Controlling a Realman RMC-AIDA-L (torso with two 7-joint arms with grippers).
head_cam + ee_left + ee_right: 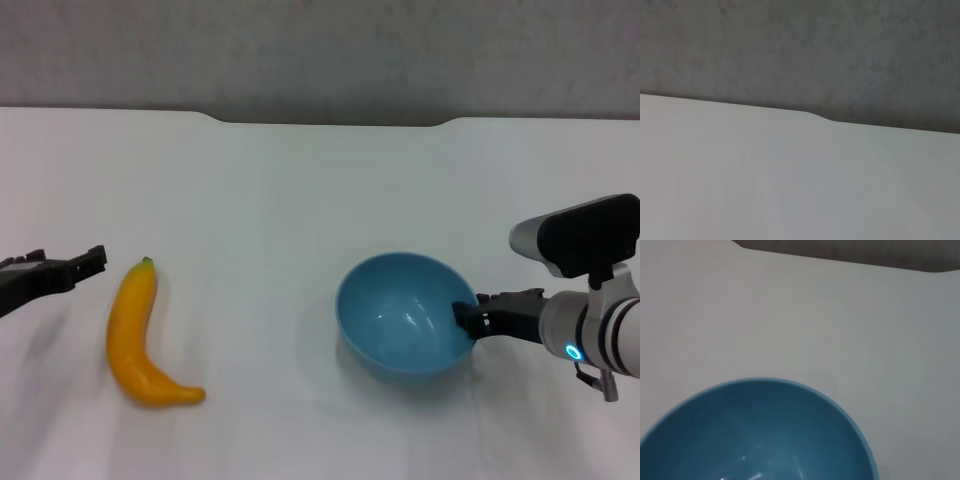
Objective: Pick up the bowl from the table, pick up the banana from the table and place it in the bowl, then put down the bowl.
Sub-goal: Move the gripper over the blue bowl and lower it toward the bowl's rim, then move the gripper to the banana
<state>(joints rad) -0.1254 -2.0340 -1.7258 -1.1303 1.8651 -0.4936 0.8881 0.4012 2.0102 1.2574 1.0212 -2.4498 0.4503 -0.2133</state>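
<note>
The light-blue bowl (402,312) is right of the middle of the white table (300,190). It also fills the lower part of the right wrist view (755,435). My right gripper (468,320) is at the bowl's right rim, with one dark finger inside the rim and the jaws closing on it. The bowl looks slightly tipped, its opening turned a little to the left. The yellow-orange banana (135,335) lies on the table at the left, its dark stem tip pointing away from me. My left gripper (97,258) hovers just left of the banana's stem end, apart from it.
The table's far edge has a shallow cut-out (335,122) with a grey wall behind it. The left wrist view shows only bare tabletop (790,180) and that edge.
</note>
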